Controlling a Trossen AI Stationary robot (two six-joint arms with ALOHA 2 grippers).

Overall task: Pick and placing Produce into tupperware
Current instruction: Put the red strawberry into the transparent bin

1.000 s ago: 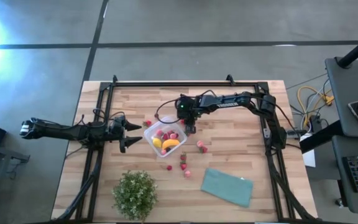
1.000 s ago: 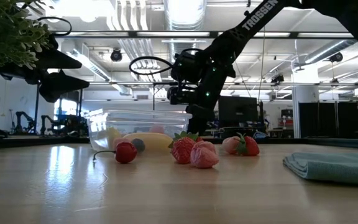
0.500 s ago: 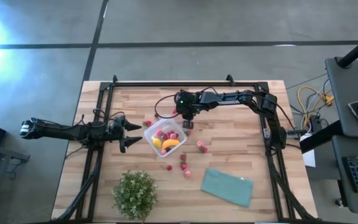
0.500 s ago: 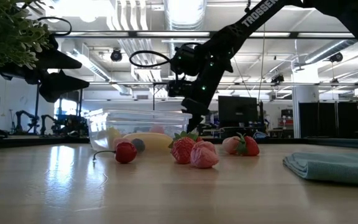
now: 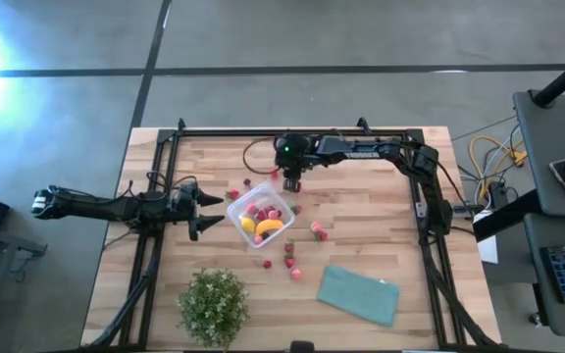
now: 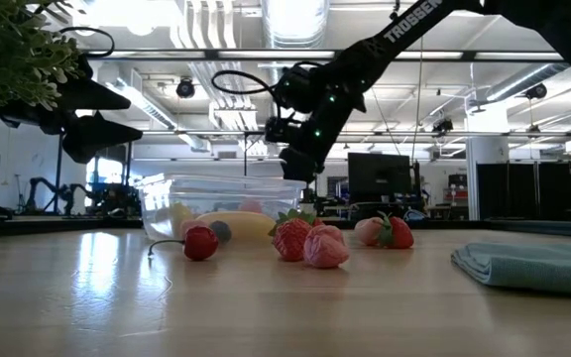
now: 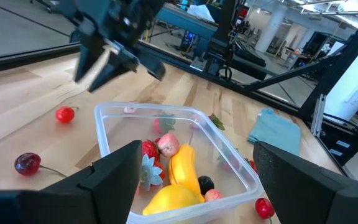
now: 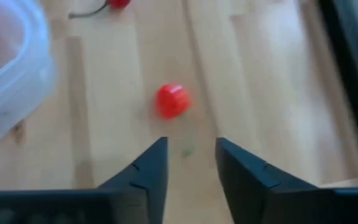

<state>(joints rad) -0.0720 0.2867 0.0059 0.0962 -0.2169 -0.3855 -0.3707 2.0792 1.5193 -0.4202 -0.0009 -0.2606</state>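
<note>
Since the earlier frame our right arm has swung away from the far corner of the tupperware [image 5: 261,218] toward the far side of the tabletop [image 5: 371,196], and its right gripper [image 5: 290,183] now hangs just beyond the container's far corner. Our left arm has not shifted; its left gripper [image 5: 207,212] waits just beside the tupperware's left side.

We judge the job partly done. Inside the clear tupperware lie the banana [image 7: 182,167], a yellow round fruit [image 7: 166,201] and several strawberries [image 5: 260,211]. Left outside are a cluster of strawberries [image 5: 318,231] on the right of the container, a few more red fruits [image 5: 289,260] nearer the plant [image 5: 213,305] and the teal cloth [image 5: 359,293], and small red pieces [image 5: 233,194] on the far-left side.

Our left fingers [image 7: 114,180] stand wide apart and hold nothing. Our right fingers [image 8: 146,171] show a narrow gap with nothing between them; below them a single red fruit [image 8: 173,101] lies on the bare wood, apart from the fingertips. We take that fruit as the likely next pick, which would need the fingers opened wider first.
</note>
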